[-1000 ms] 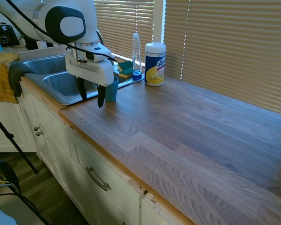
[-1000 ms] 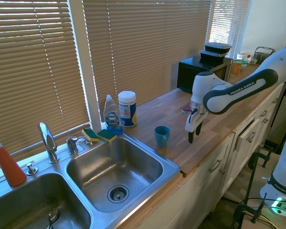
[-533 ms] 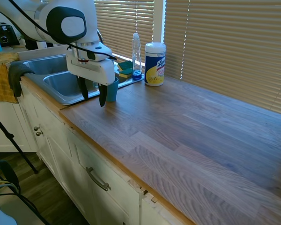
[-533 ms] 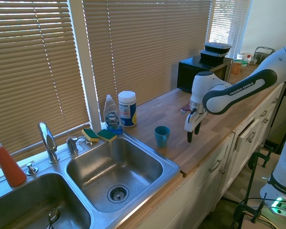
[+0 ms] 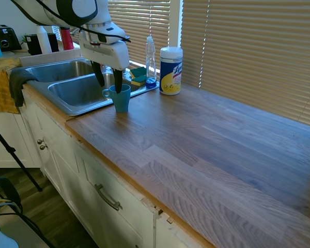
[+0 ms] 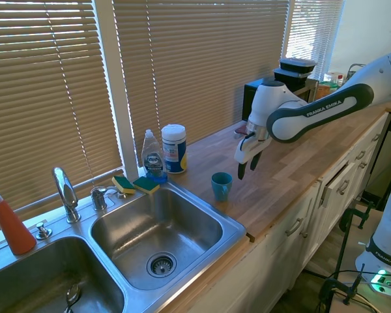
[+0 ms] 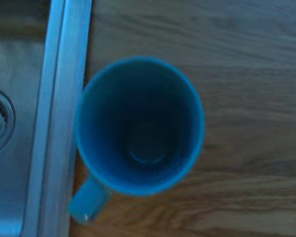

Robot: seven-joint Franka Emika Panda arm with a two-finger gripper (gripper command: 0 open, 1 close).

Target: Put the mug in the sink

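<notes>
The teal-blue mug [image 5: 122,98] stands upright on the wooden countertop [image 5: 206,139], just beside the rim of the stainless steel sink [image 5: 75,90], with its handle turned toward the basin. The wrist view looks straight down into the mug [image 7: 140,126] and shows it empty, its handle close against the sink's metal edge [image 7: 64,98].

The gripper [image 5: 109,87] hangs above the mug with its two dark fingers spread apart and nothing between them; in the second exterior view the gripper [image 6: 247,166] appears above and slightly to the side of the mug [image 6: 221,186], not touching it.

Judging by this, the task is at its start: the mug is not yet grasped or lifted, and it sits outside the basin. What seems left is lowering over the mug, closing on its wall or rim, lifting it and setting it in the nearer basin [image 6: 158,228].
</notes>
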